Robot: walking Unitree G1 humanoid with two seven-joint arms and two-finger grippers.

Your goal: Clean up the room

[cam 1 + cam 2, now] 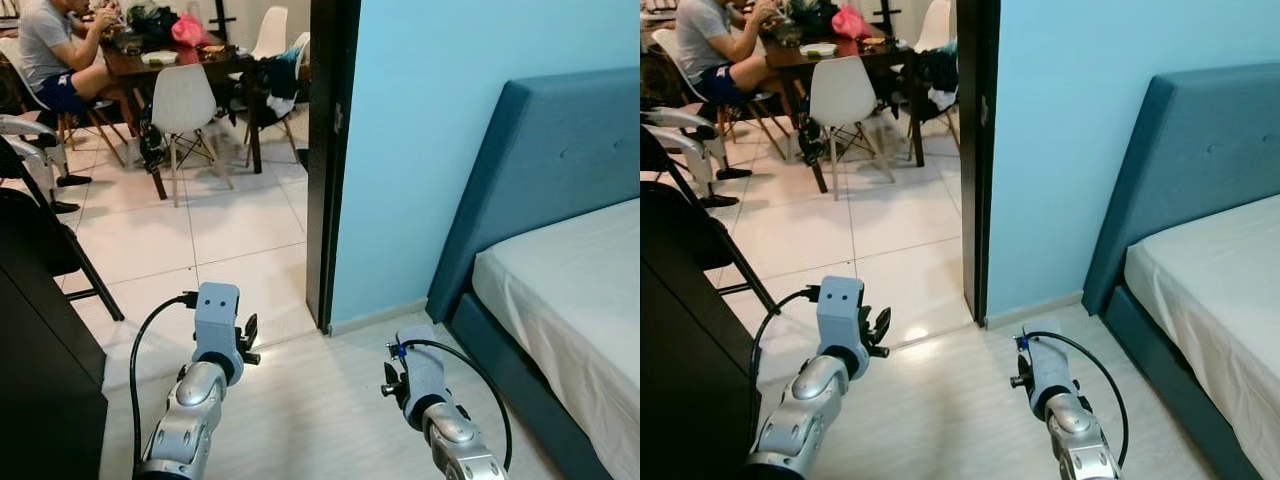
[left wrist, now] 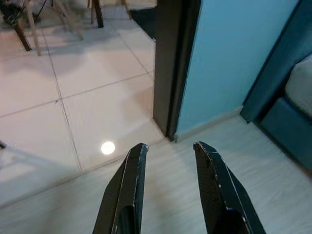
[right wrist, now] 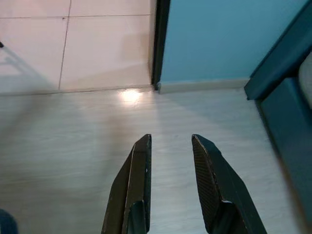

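Observation:
I stand on pale wood floor (image 1: 320,410) just inside a bedroom doorway. Both silver arms reach forward and low over this floor. My left gripper (image 2: 169,146) is open, nothing between its black fingers (image 2: 129,185), and it points toward the foot of the dark door frame (image 2: 170,68). To its right, my right gripper (image 3: 170,138) is also open and empty, above bare floor close to the bed base (image 3: 287,131). No loose item lies on the floor near either gripper.
A blue bed (image 1: 570,290) with a padded headboard (image 1: 540,170) fills the right side. A blue wall (image 1: 420,150) stands ahead and a black cabinet (image 1: 40,390) at my left. Through the doorway are tiles, a dining table (image 1: 170,65), white chairs (image 1: 185,100) and a seated person (image 1: 50,50).

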